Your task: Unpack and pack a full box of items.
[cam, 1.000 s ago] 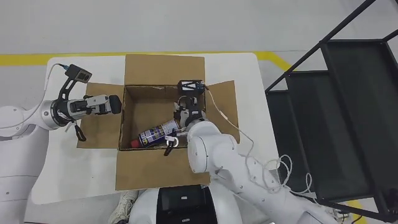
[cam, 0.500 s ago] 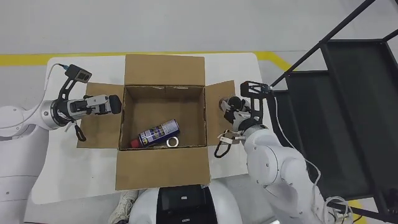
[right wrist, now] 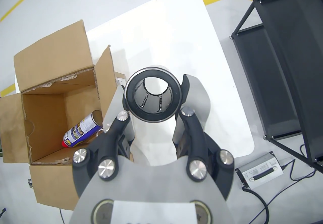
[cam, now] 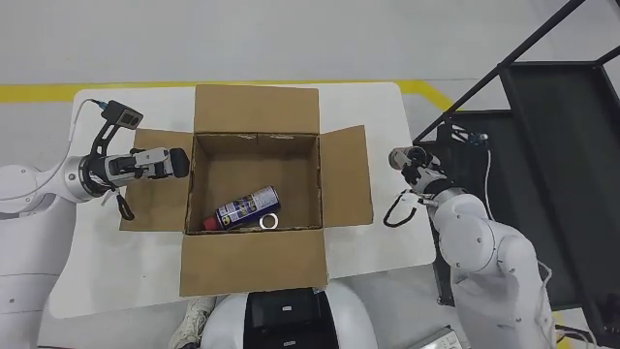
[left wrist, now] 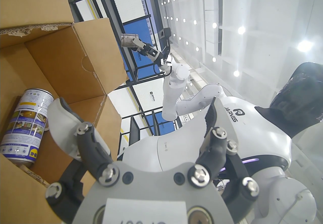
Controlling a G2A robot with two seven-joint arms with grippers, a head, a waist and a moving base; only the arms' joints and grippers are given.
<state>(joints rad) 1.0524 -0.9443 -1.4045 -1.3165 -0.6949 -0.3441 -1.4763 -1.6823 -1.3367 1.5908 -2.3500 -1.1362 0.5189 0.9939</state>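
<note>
Spray can lay against the box's near wall. Your right gripper pinched the metal sleeve over the table's right edge, beside the black rack. You'd have wanted it level and set down clear of the flap. Left gripper sat spread over the left flap, unmoved. A second ago the right arm was inside the box; it had swung out rightward.

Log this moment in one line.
right gripper: shut on metal sleeve, right of box | left gripper: open, at left flap | box: spray can, ring inside
</note>
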